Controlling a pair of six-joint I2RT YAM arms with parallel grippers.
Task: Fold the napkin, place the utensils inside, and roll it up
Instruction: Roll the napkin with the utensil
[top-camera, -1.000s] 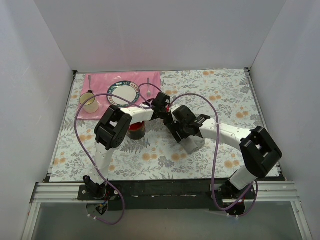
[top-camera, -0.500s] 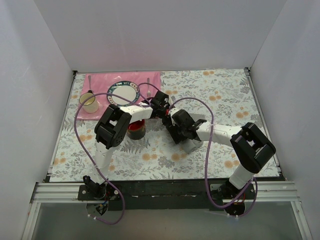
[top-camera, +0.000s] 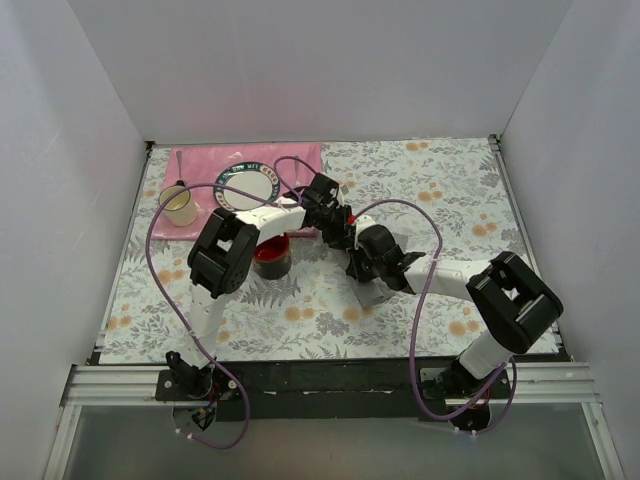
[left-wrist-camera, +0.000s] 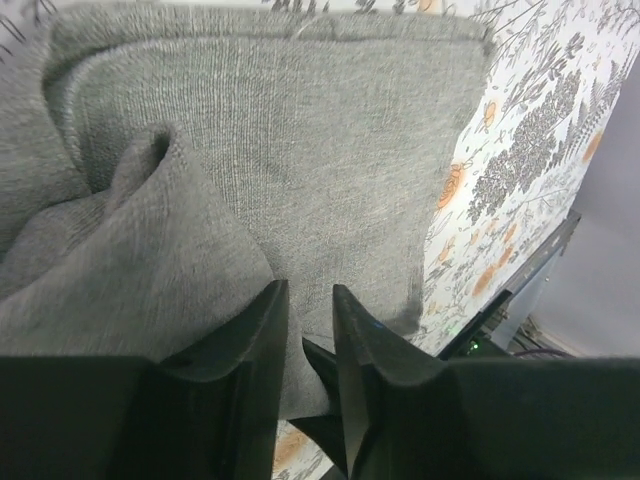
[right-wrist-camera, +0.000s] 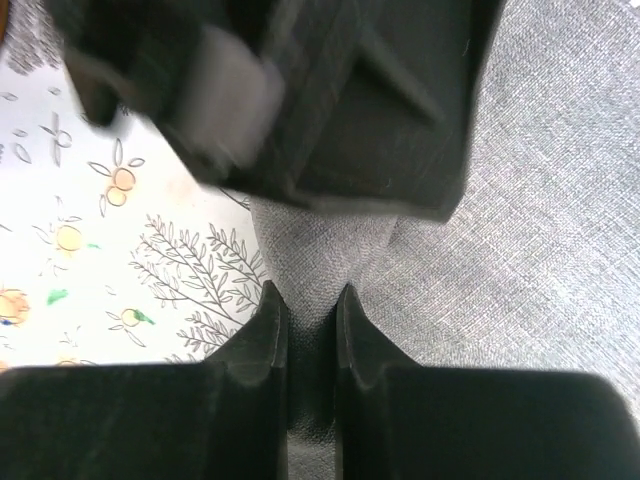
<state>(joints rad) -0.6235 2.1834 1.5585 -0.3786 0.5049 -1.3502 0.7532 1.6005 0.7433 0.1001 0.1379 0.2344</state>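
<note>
The grey napkin (left-wrist-camera: 300, 150) lies bunched on the floral tablecloth, and only a small part (top-camera: 373, 292) shows under the arms in the top view. My right gripper (right-wrist-camera: 305, 295) is shut on a raised fold of it, at the cloth's edge. My left gripper (left-wrist-camera: 305, 295) hovers just above the napkin, its jaws a little apart with nothing pinched. Both grippers meet at the table's middle, left (top-camera: 345, 232) and right (top-camera: 362, 262). A slim utensil (top-camera: 298, 166) lies on the pink placemat, partly behind a cable.
A pink placemat (top-camera: 200, 160) at the back left carries a plate (top-camera: 247, 187) and a yellow mug (top-camera: 180, 206). A dark red-rimmed bowl (top-camera: 272, 259) sits under the left arm. The left wrist body (right-wrist-camera: 330, 100) hangs close over the right gripper.
The right gripper has closed onto the napkin fold and its arm has shifted slightly. The left jaws have parted and let go of the cloth.
</note>
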